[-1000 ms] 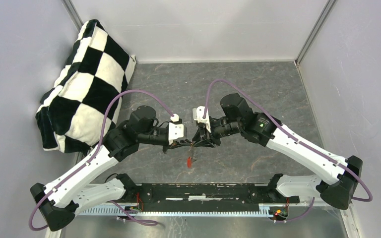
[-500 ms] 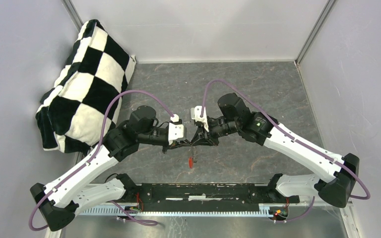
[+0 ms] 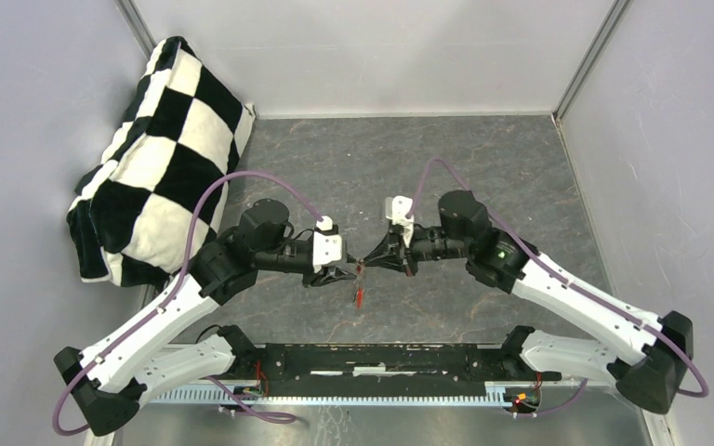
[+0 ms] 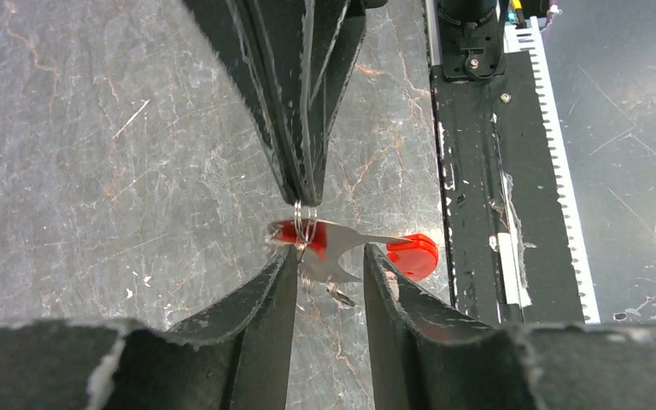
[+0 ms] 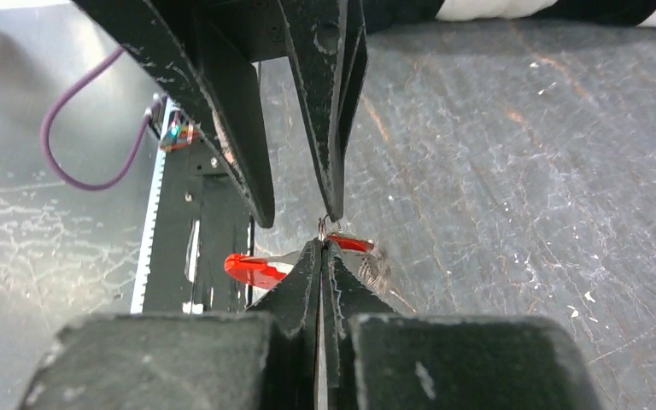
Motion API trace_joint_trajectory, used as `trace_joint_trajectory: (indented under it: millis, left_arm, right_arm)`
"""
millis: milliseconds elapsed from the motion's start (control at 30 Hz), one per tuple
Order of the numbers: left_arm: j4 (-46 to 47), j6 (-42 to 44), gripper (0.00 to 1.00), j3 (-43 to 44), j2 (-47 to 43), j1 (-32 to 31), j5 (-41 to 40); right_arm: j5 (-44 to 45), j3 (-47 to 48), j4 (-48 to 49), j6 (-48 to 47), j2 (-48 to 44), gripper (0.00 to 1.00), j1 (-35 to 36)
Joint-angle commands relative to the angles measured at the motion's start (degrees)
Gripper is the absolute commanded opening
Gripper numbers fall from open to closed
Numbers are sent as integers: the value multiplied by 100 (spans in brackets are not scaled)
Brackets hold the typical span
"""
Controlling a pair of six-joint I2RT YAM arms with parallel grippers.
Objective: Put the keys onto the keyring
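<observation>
**Right fingers** [image 5: 323, 256]: closed tip to tip. They pinch the thin wire loop of the keyring [image 5: 323, 226] at the very tip. Nothing else is in this grip.

**Left fingers** [image 4: 273, 286]: parted, with a narrow clear gap between the two tips, and they grip nothing. In the left wrist view one tip sits just beside the wire loop. Whether it touches the loop cannot be told.

**Position of the keyring:** it hangs in the air above the table [image 3: 483, 177], between the two sets of fingers. These meet tip to tip over the near middle of the surface. In the top external view the assembly hangs below the meeting point, with a red part lowest.

**Parts visible on the assembly, left wrist view:**
- The red band [image 4: 284, 231] lies directly at the wire loop, partly behind it.
- The red-headed key [image 4: 412, 254] is off the table. Its head points toward the base rail side. Its metal blade runs across the front of the left-finger gap toward the loop. Whether the key is threaded on the loop cannot be told.
- A grey toothed piece [image 4: 335, 292] lies just below the blade. It is blurred.

**Surroundings:** a black-and-white checkered pillow [image 3: 158, 139] leans against the left wall at the far left corner, close beside the left arm.
</observation>
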Motion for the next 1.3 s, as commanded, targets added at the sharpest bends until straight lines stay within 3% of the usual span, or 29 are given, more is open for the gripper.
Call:
trace_joint_trajectory:
  millis: [0, 167, 267, 400, 600, 700, 967, 1267]
  left_arm:
    - [197, 92, 42, -19, -178, -15, -90]
    - [548, -202, 43, -71, -184, -14, 7]
    - [727, -214, 51, -18, -174, -14, -68]
    - [758, -20, 52, 78, -211, -14, -185]
    - [518, 36, 26, 88, -188, -16, 212]
    - [561, -46, 23, 99, -165, -12, 247]
    - [780, -460, 42, 142, -75, -5, 477]
    - [861, -567, 49, 228, -64, -5, 501]
  right_arm:
    - [-144, -774, 2405, 1141, -666, 0, -94]
    - [-200, -1574, 3976, 2076, -875, 0, -107]
    - [-209, -1851, 4536, 2461, -898, 0, -108]
    - [-164, -2235, 5314, 2903, -914, 0, -103]
    - [150, -2707, 6219, 3178, -1044, 0, -101]
    - [242, -2849, 6506, 3320, -1020, 0, -98]
    - [370, -3073, 6938, 3427, -978, 0, -83]
    - [355, -3019, 6693, 3226, -887, 1, -69]
